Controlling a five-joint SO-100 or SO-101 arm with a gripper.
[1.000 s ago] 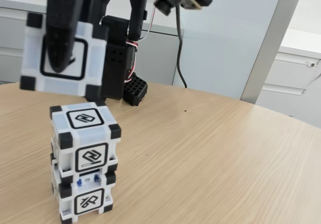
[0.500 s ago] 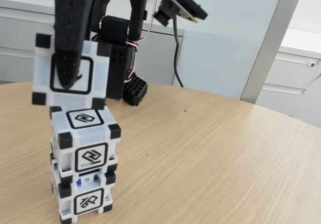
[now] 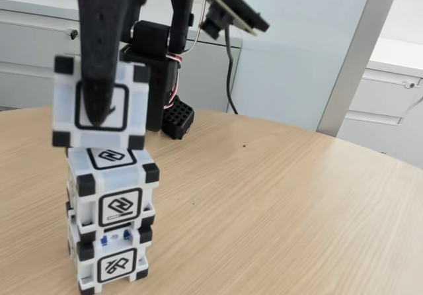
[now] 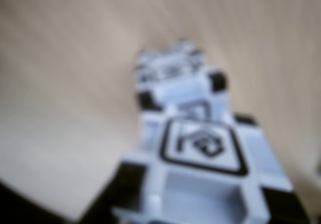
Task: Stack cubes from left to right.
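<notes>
Cube three (image 3: 99, 103) hangs in the gripper (image 3: 98, 113), jaws clamped on it, front finger (image 3: 99, 63) lying down across its framed glyph. Against the frame one second back, the held cube has come lower and shifted right in the fixed view; half a second ago its bottom corners just overlapped the stack top, now its lower edge sits at the back rim of the top face. Contact there: cannot tell. Directly below the gripper, two stacked cubes: upper cube (image 3: 115, 192) and, under it, lower cube (image 3: 112, 265) with small blue parts at the seam; both unmoved. Stack stands on wood table (image 3: 277, 209). Right of the gripper, arm base (image 3: 155, 83) behind. Wrist view, blurred: held cube (image 4: 205, 184) in foreground, stack (image 4: 175, 78) beyond it.
</notes>
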